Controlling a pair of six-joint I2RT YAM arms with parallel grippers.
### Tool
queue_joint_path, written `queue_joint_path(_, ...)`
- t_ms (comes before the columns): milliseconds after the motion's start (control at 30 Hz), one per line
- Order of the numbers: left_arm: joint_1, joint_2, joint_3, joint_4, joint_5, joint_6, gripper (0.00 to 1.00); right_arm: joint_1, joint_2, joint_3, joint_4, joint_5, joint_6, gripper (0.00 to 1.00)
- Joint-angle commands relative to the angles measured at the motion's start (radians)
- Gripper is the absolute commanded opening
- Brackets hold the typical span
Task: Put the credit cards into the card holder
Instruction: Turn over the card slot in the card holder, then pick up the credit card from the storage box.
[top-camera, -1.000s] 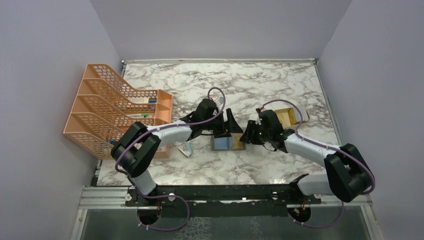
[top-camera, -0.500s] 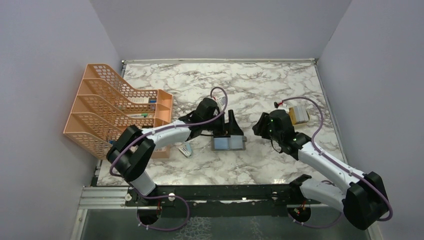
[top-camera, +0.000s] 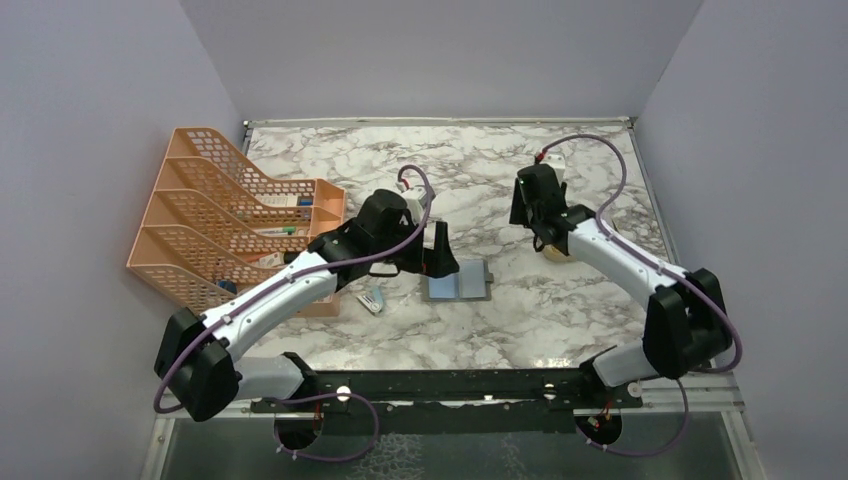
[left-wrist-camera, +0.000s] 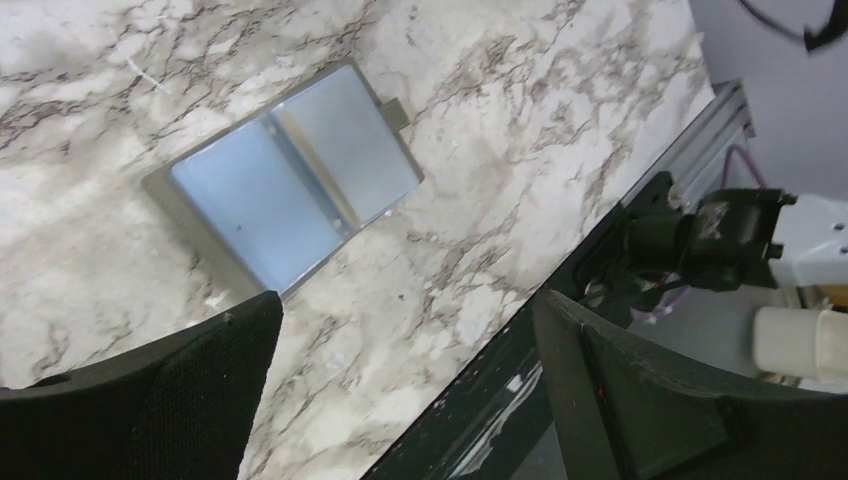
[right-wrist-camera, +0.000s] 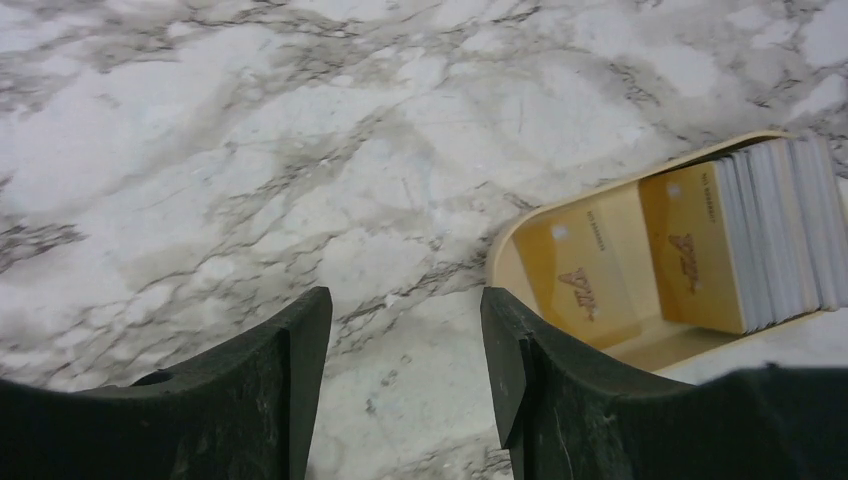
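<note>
Grey folding card holder (left-wrist-camera: 290, 190), light blue inside, lies open flat, upper left of left wrist view. Tan-gold credit cards (right-wrist-camera: 692, 255) stacked in shallow tan tray (right-wrist-camera: 640, 345), right edge of right wrist view. Both left gripper (left-wrist-camera: 405, 300) and right gripper (right-wrist-camera: 405, 295) jaws apart, empty. Cards likely light, stiff, slick; pinch top edge.

Left end effector (left-wrist-camera: 408, 305) spread wide, right end effector (right-wrist-camera: 405, 300) parted (narrower)
</note>
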Motion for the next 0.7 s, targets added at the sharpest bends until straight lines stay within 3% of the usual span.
queue_joint_path(0,0.004,-0.068,0.005,-0.158,-0.016,0.185,0.99,-0.079,0.133,0.1,-0.117,0.094,-0.078,0.58)
queue_joint_path(100,0.005,-0.062,-0.007,-0.2,0.046,0.26,0.99,-0.147,0.186,0.129,-0.147,0.093,-0.08,0.59)
queue_joint_path(300,0.005,-0.079,-0.054,-0.222,-0.012,0.348,0.99,-0.285,0.224,0.184,-0.207,0.154,-0.13,0.65)
queue_joint_path(667,0.005,-0.11,-0.083,-0.224,-0.064,0.365,0.99,-0.321,0.316,0.212,-0.211,0.222,-0.231,0.64)
